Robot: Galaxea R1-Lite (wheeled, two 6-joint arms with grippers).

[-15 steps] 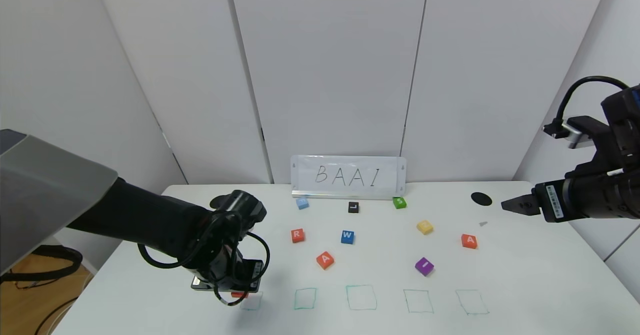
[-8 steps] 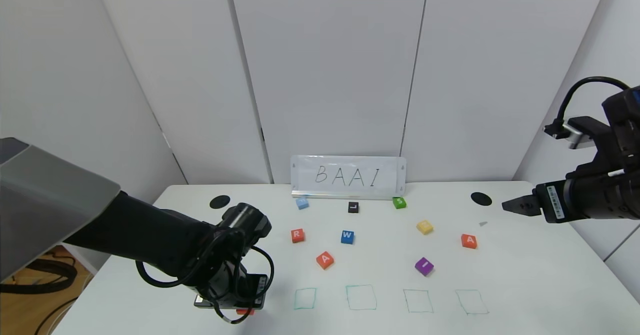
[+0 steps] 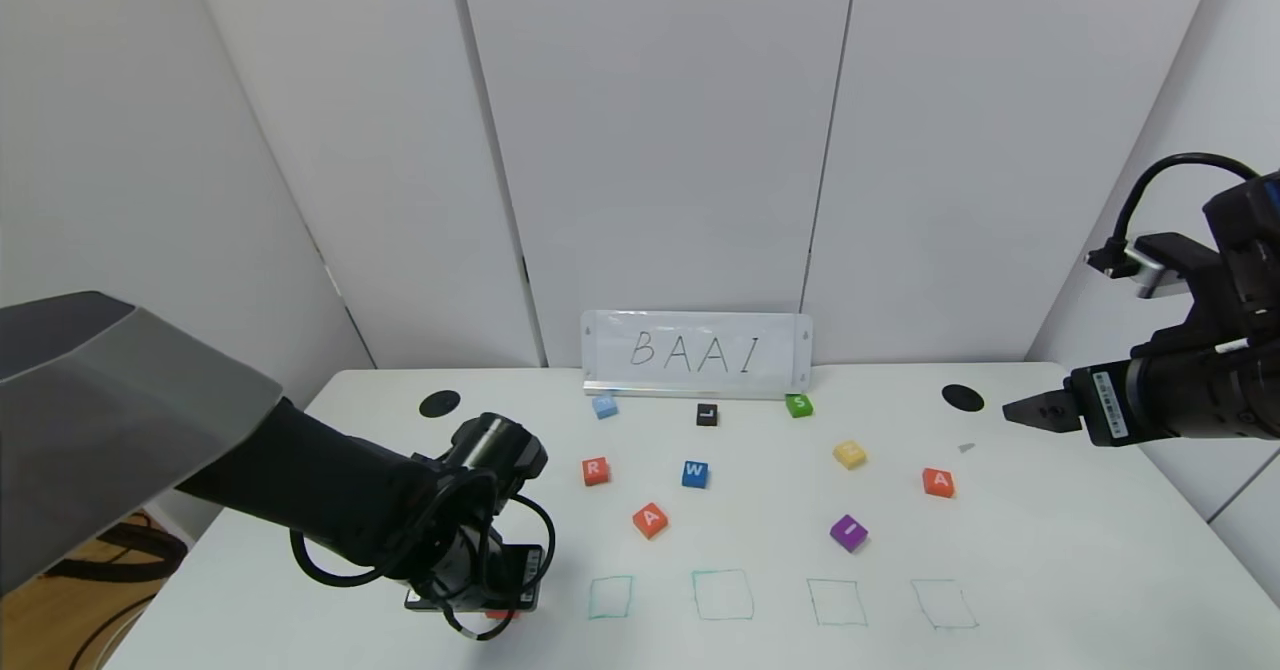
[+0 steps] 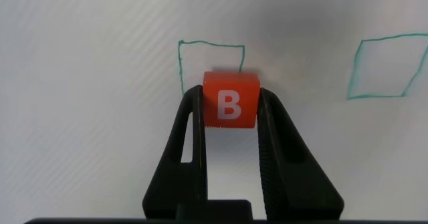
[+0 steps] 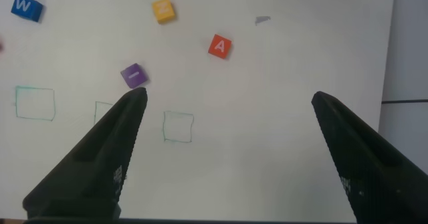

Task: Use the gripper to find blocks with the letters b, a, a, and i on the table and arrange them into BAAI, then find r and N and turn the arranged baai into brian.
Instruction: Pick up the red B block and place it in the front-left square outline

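- The desk (image 3: 1050, 570) is a wide, smooth white slab with rounded far corners; its near edge and right side are cut off in the head view. Two round black holes sit near its far corners.
- A white sign (image 3: 697, 352) with "BAAI" handwritten on it leans against the panelled wall at the desk's far edge.
- The left arm, black and looped with cable, reaches across the desk's near-left part with its wrist bent downward. It hides the leftmost drawn square in the head view.
- The left hand (image 4: 231, 107) has its two dark, ribbed fingers closed against the sides of the B block (image 4: 231, 101), an orange-red cube with a white letter, held just over the edge of a green square (image 4: 211, 67). In the head view only a sliver of red shows beneath the wrist.
- The right hand (image 5: 231, 127) hangs above the desk's right side, well apart from any block, its two tapered black fingers spread wide with nothing between them.
- Green hand-drawn squares run in a row along the near side.
- Loose blocks lie scattered mid-desk: the R block (image 3: 595, 470), two A blocks (image 3: 650, 520) (image 3: 938, 482), the purple I block (image 3: 849, 532), and a blue W block (image 3: 695, 473).
- The letter on the yellow block (image 3: 850, 454) is too faint to read.
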